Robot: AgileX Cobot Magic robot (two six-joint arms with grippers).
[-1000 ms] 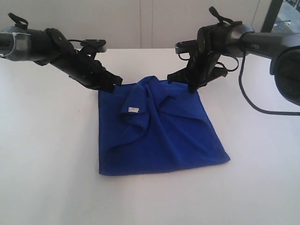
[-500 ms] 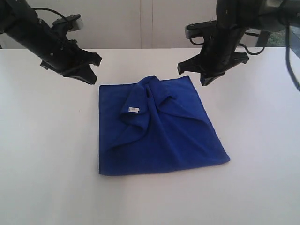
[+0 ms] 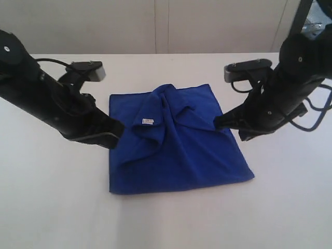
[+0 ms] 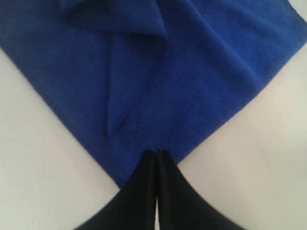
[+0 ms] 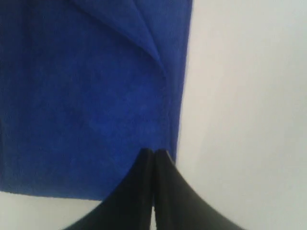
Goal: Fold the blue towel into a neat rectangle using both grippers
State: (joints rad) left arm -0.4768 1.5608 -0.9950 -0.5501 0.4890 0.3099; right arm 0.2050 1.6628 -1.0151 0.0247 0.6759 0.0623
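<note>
The blue towel (image 3: pixel 176 148) lies on the white table (image 3: pixel 52 207) as a rough square. Bunched folds run down its middle, and a small white label (image 3: pixel 148 122) faces up. My left gripper (image 3: pixel 118 132) hovers over the towel's left edge, jaws shut. In the left wrist view the left gripper (image 4: pixel 157 152) points over a corner of the towel (image 4: pixel 182 96) with no cloth between the fingers. My right gripper (image 3: pixel 218 123) is at the towel's right edge. In the right wrist view the right gripper (image 5: pixel 154 152) is shut just inside the edge of the towel (image 5: pixel 86 105).
Pale wall panels stand behind the table's far edge. A dark post (image 3: pixel 303 15) rises at the back right. Black cables (image 3: pixel 316 111) loop off the right arm. Bare white tabletop surrounds the towel on all sides.
Both grippers have left the towel's far corners, lifted, then come forward, still raised, over its left and right edges. The towel's shape has not changed.
</note>
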